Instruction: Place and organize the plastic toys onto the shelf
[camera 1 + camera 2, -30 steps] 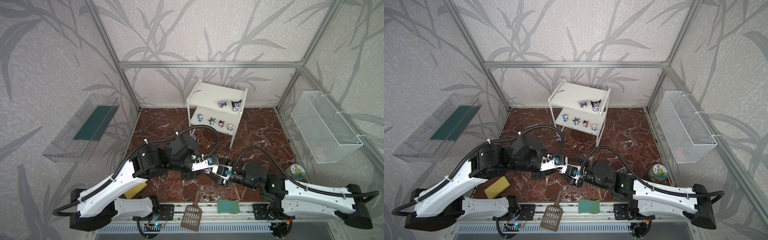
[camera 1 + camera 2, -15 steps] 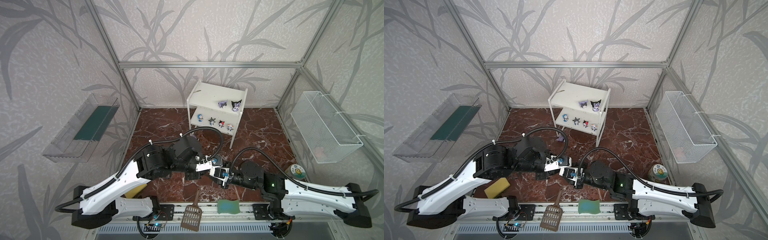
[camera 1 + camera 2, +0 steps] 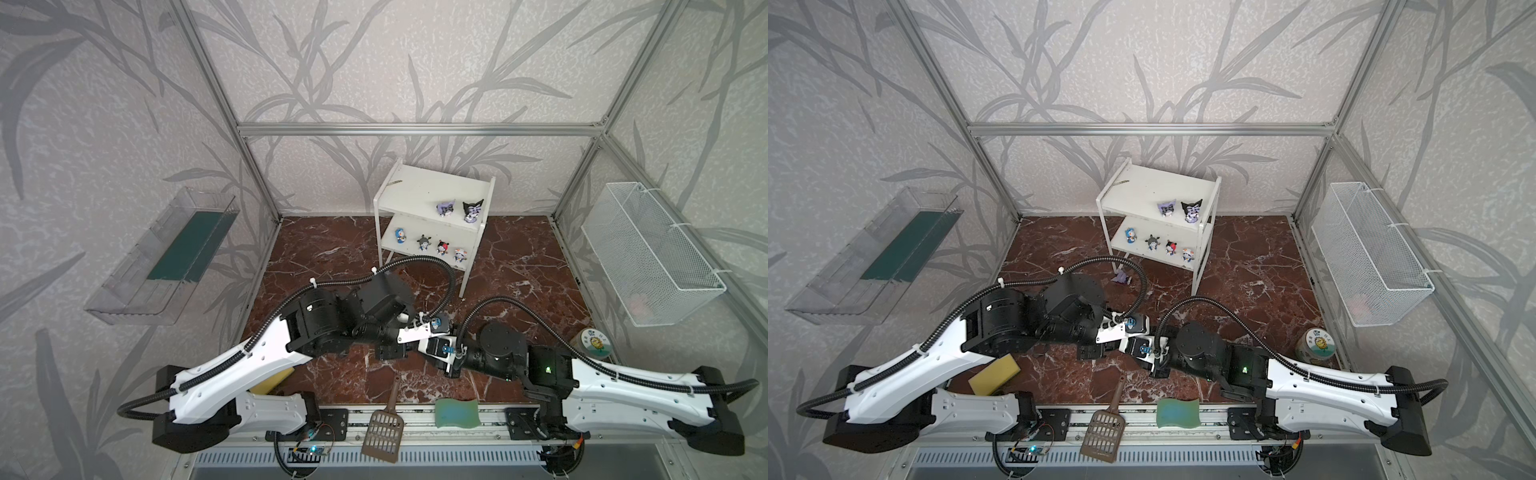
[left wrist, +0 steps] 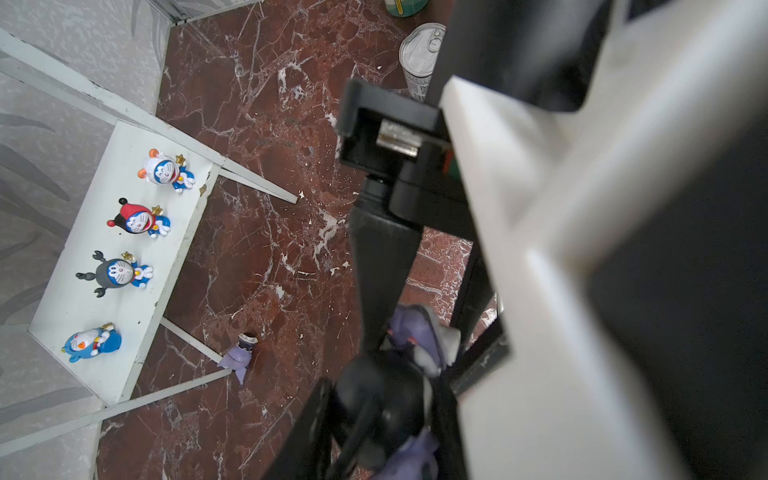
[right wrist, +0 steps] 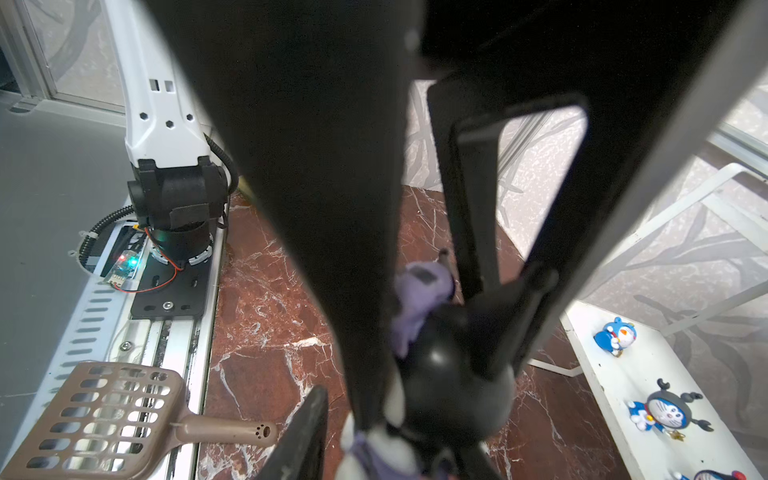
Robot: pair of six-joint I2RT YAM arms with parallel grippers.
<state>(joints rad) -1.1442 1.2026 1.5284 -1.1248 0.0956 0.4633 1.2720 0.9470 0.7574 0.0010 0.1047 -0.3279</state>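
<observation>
A black-headed purple toy [image 4: 374, 399] hangs over the floor's middle, with my left gripper [image 4: 386, 401] shut on its head. My right gripper [image 5: 395, 449] meets it head-on, its jaws close on either side of the toy's [image 5: 453, 395] body; a sliver of floor shows beside one jaw, so contact is unclear. In both top views the grippers [image 3: 432, 336] [image 3: 1131, 336] hide the toy. The white shelf [image 3: 428, 191] carries two purple toys [image 3: 445, 208] on top and several blue ones [image 3: 424, 242] below. Another purple toy [image 3: 1121, 277] lies on the floor by a shelf leg.
A brown scoop [image 3: 384, 428] and green sponge [image 3: 457, 411] lie on the front rail. A yellow sponge [image 3: 994, 374] sits under the left arm. A printed can [image 3: 594, 343] stands front right. The wire basket [image 3: 648, 257] and clear tray [image 3: 166, 257] hang on the walls.
My right gripper has stayed beside the left gripper and narrowed its jaws around the toy. The left arm shifted slightly right, still holding the toy.
</observation>
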